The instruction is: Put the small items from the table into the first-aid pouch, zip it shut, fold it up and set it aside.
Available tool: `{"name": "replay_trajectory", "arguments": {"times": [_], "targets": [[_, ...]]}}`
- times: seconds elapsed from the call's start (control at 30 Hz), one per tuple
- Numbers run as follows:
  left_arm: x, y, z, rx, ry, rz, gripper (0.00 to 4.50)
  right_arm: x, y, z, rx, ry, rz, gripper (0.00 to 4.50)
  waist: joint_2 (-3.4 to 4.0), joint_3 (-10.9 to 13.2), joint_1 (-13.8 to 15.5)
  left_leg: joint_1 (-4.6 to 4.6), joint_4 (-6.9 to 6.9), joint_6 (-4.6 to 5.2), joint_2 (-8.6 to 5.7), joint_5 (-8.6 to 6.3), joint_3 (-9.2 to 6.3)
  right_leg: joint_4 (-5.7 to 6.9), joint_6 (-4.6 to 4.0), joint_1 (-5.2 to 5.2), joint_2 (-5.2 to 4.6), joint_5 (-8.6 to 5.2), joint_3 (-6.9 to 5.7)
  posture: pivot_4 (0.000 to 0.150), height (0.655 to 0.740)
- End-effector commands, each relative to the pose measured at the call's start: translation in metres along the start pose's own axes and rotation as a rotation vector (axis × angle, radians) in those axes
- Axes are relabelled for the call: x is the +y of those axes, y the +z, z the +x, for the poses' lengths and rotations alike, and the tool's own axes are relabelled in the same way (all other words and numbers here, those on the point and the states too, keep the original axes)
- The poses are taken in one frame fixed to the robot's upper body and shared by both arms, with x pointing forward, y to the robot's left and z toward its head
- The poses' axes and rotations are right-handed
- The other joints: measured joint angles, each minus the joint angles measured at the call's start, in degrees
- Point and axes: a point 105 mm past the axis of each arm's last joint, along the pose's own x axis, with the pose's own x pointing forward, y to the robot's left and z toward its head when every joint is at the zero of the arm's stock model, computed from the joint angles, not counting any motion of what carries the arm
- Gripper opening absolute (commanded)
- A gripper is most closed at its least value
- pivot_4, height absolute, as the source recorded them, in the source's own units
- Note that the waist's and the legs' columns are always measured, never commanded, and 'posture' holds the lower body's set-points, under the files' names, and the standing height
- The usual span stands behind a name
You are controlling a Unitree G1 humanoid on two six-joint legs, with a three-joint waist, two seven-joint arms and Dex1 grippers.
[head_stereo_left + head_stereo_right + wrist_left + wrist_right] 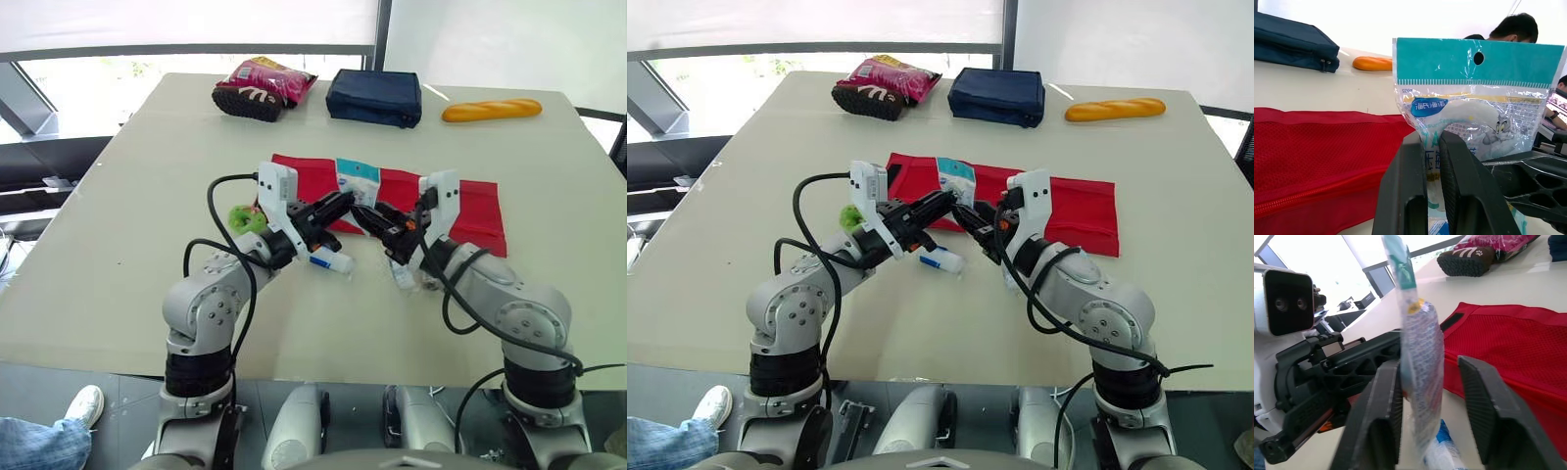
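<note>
One teal-topped packet (358, 181) upright over near edge of red pouch (470, 211) | I read left gripper (1430, 140) pinched tight on its lower part | right gripper (1430, 363) partly open, packet standing between its fingers | pouch flat on table (127, 245)

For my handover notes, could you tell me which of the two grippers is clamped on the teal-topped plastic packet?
The left gripper: it is shut on the teal-topped plastic packet, while the right gripper stands open around it.
</note>
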Motion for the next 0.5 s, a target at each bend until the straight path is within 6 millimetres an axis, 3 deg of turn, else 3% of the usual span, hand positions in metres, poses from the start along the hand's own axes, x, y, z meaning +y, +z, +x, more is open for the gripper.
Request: {"name": "replay_trajectory", "arguments": {"times": [0.03, 0.27, 0.3, 0.33, 0.43, 0.5], "targets": [[-0.006, 0.009, -0.001, -0.029, -0.037, 0.03, 0.0, 0.002, 0.013, -0.002, -0.047, -0.001, -0.032, 0.09, 0.0, 0.0, 0.02, -0.06, 0.01, -0.05, 0.0, 0.03, -0.08, 0.0, -0.01, -0.02, 0.04, 0.0, 0.0, 0.15, 0.7164], [-0.001, 0.008, -0.007, -0.019, -0.041, 0.017, 0.0, -0.008, 0.014, -0.006, -0.044, -0.032, -0.034, 0.06, 0.0, 0.0, 0.0, -0.12, 0.01, -0.07, -0.03, 0.04, -0.16, 0.0, -0.01, -0.05, 0.07, 0.0, -0.02, 0.15, 0.7164], [0.0, 0.008, -0.008, -0.017, -0.048, 0.006, 0.93, -0.01, 0.015, -0.007, -0.047, -0.04, -0.032, 0.06, 0.0, 0.0, 0.0, -0.12, 0.01, -0.07, -0.03, 0.04, -0.16, 0.0, -0.01, -0.05, 0.07, 0.0, -0.01, 0.15, 0.7164], [0.001, 0.009, -0.01, -0.012, -0.056, -0.004, 1.14, -0.013, 0.016, -0.008, -0.05, -0.046, -0.03, 0.06, 0.01, 0.0, 0.02, -0.12, 0.01, -0.07, -0.03, 0.04, -0.17, 0.0, -0.01, -0.04, 0.07, 0.0, -0.02, 0.15, 0.7164], [0.011, 0.013, -0.024, 0.029, -0.076, 0.068, 2.35, -0.024, 0.021, -0.017, -0.054, -0.072, -0.038, 0.06, 0.02, 0.01, -0.05, -0.14, 0.01, -0.07, -0.03, 0.05, -0.2, 0.0, -0.02, -0.05, 0.08, -0.01, -0.01, 0.15, 0.7164], [0.026, 0.015, -0.033, 0.073, -0.063, 0.149, 3.37, -0.03, 0.023, -0.025, -0.05, -0.077, -0.048, 0.06, 0.03, 0.02, -0.17, -0.14, 0.0, -0.07, -0.07, 0.05, -0.2, 0.0, -0.03, -0.06, 0.1, -0.02, -0.01, 0.15, 0.7164]]}}
